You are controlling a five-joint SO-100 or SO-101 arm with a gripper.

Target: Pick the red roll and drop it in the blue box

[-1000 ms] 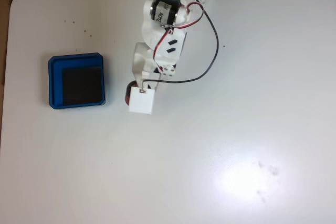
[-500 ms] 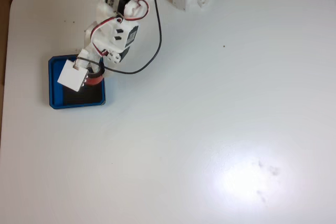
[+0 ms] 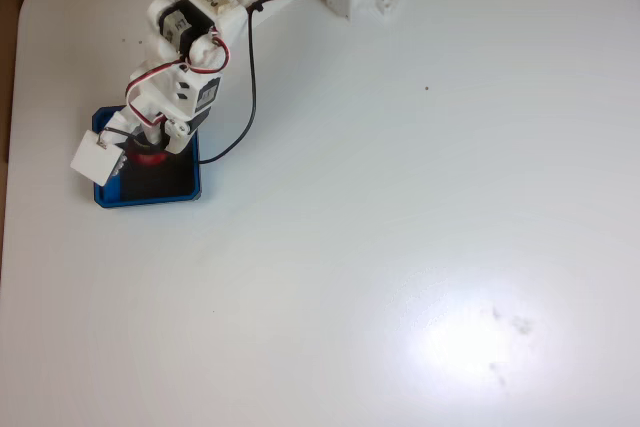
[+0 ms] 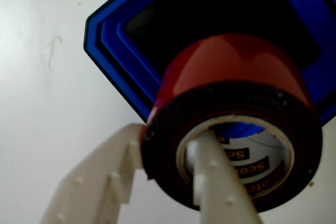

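The claw [image 4: 167, 182] is clamped on the roll [image 4: 236, 93]: in the wrist view one white finger [image 4: 212, 177] runs up through the roll's centre hole and the other presses its outer red wall, so the ring's side is pinched between them. The roll hangs over the box [image 4: 123, 61], with the black floor behind it, and the blue rim and a corner show to the roll's upper left. In the fixed view the roll [image 3: 150, 155] shows roughly over the middle of the box [image 3: 190, 182], well in from its left rim. The step in hand looks like the release. To do it well, I would keep the roll over the middle of the floor, lower it, then part the fingers fully so the inner finger clears the hole and does not drag the ring out or tip it onto the rim.
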